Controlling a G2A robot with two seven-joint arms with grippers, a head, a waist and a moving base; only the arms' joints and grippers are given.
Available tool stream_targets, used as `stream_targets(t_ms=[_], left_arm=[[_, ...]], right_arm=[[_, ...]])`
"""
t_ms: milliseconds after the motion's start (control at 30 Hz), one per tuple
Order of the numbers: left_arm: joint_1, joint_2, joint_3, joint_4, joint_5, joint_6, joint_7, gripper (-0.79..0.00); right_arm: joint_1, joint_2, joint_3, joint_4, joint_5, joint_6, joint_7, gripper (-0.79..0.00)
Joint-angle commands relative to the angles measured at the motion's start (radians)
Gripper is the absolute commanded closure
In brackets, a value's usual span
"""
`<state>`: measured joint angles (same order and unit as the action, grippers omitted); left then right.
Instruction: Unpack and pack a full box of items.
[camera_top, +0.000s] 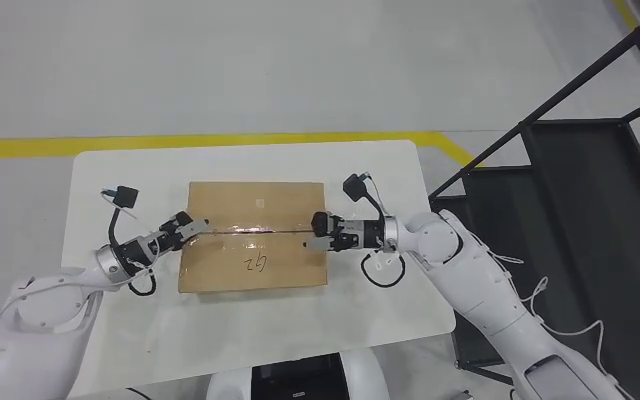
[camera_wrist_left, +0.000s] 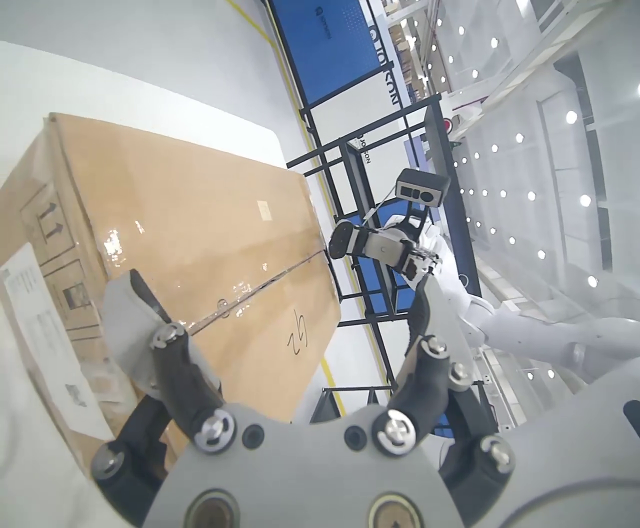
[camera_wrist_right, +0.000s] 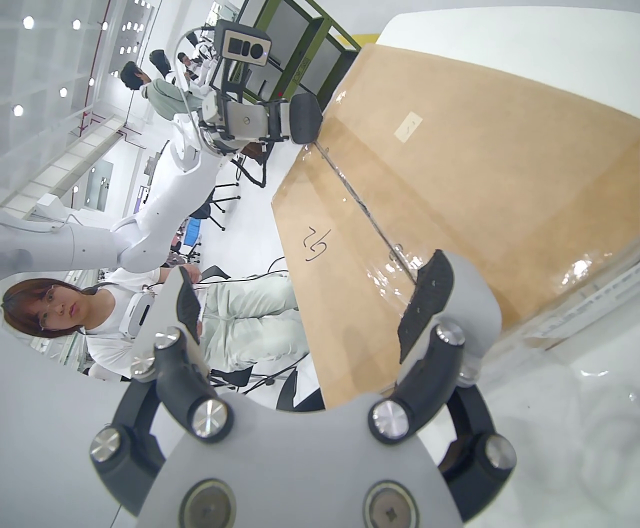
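Sitting at the middle of the bench (camera_top: 380, 170), the cardboard box (camera_top: 250, 262) is shut. Left gripper (camera_top: 196, 228) sits at the left end of the taped seam (camera_top: 255, 231), right gripper (camera_top: 318, 232) at its right end, fingers of both spread wide, empty. The left wrist view catches a white label (camera_wrist_left: 40, 340) on the box's left wall.

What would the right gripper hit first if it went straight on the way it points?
Most likely the cardboard box: the right gripper points along its taped top seam from the edge. Height is unclear; clearing the top, it would meet the left gripper.
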<state>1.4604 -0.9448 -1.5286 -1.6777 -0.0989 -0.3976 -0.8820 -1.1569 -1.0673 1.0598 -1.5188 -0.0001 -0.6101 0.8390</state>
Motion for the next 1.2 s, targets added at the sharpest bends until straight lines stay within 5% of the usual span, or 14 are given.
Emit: stream_targets(t_ms=[0, 300, 533, 667, 867, 1167], left_arm=[[-0.003, 0.0, 0.005, 0.003, 0.005, 0.003, -0.004, -0.785], [0.005, 0.003, 0.0, -0.012, 0.004, 0.006, -0.011, -0.785], [0.014, 0.007, -0.011, -0.024, -0.002, 0.006, -0.029, -0.785], [0.014, 0.007, -0.011, -0.024, -0.002, 0.006, -0.029, -0.785], [0.014, 0.007, -0.011, -0.024, -0.002, 0.006, -0.029, -0.785], [0.014, 0.007, -0.011, -0.024, -0.002, 0.006, -0.029, -0.785]], right_arm=[[-0.007, 0.003, 0.01, -0.008, 0.004, -0.003, 0.0, -0.785], [-0.069, 0.029, 0.11, -0.064, 0.001, -0.034, 0.004, -0.785], [-0.117, 0.052, 0.209, -0.066, -0.19, -0.01, -0.048, -0.785], [-0.122, 0.062, 0.23, -0.035, -0.347, -0.152, -0.072, -0.785], [-0.054, 0.071, 0.224, 0.111, -0.376, -0.329, -0.046, -0.785], [-0.012, 0.072, 0.21, 0.158, -0.386, -0.384, -0.055, -0.785]])
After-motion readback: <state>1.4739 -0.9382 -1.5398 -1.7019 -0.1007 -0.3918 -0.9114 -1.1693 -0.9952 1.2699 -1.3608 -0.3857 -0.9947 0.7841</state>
